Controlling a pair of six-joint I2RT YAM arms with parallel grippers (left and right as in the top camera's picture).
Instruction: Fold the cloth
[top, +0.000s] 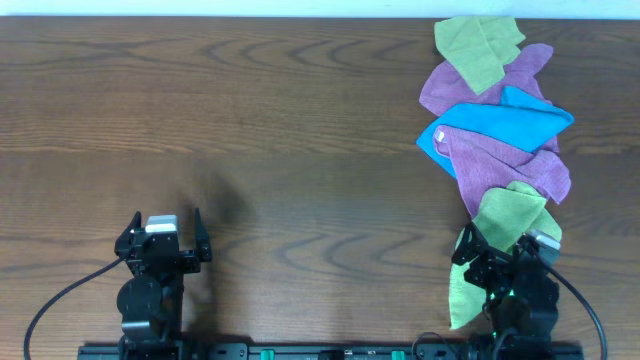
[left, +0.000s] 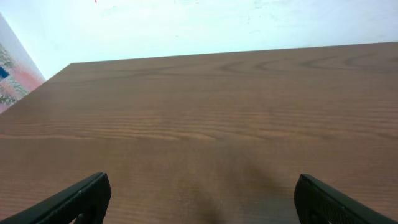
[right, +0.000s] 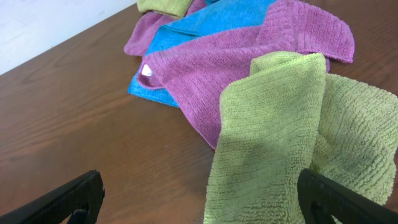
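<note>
The lime-green cloth (top: 508, 212) lies crumpled at the near right of the table, its near end (top: 461, 296) running under my right arm. In the right wrist view it (right: 273, 143) is folded over itself and fills the right half of the space between the fingers. My right gripper (top: 505, 248) (right: 205, 202) is open above it and grips nothing. My left gripper (top: 166, 224) (left: 205, 199) is open and empty over bare wood at the near left, far from the cloth.
A pile of cloths lies at the far right: two purple ones (top: 510, 165) (right: 249, 50), a blue one (top: 500, 122) (right: 180, 31) and a duller olive-green one (top: 478, 45) (right: 163, 5). The brown wooden table (top: 280, 130) ends at a white wall.
</note>
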